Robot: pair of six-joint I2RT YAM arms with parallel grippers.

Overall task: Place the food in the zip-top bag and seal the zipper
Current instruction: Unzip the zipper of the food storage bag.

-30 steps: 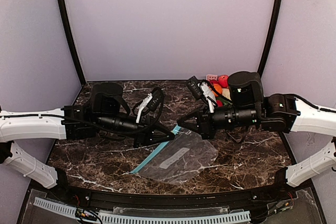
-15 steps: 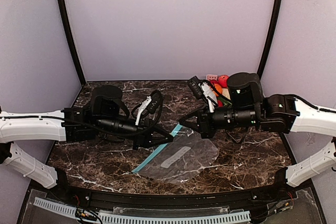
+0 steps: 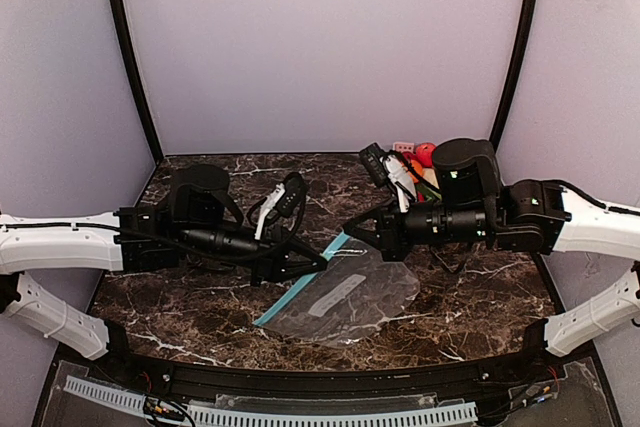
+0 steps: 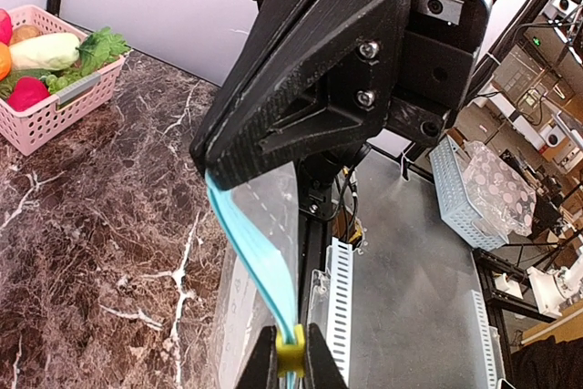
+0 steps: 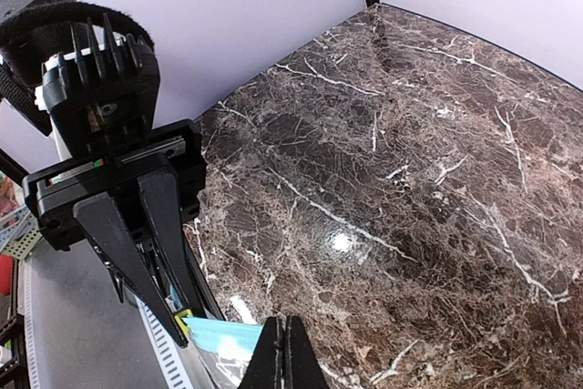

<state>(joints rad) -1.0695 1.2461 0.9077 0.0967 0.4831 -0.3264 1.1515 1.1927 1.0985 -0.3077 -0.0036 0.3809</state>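
The clear zip-top bag (image 3: 345, 299) lies mid-table, its whitish label facing up. Its teal zipper (image 3: 295, 292) runs along the left edge and rises at the far end. In the left wrist view my left gripper (image 4: 290, 363) is shut on a small yellow slider (image 4: 290, 353) on the zipper (image 4: 255, 252). My right gripper (image 5: 285, 351) is shut on the zipper's end (image 5: 223, 339), a short way from the left gripper (image 3: 322, 265). The food sits in a pink basket (image 4: 55, 111): a pale gourd (image 4: 44, 50) and a leafy green (image 4: 102, 46).
The basket (image 3: 405, 148) stands at the back right behind the right arm, with red and orange toys in it too. Pale walls and dark corner posts close the table. A slotted white cable duct (image 3: 300, 415) runs along the near edge.
My left gripper has drawn back a little toward the near left along the zipper. More teal strip now shows between the two grippers. The right arm has barely moved.
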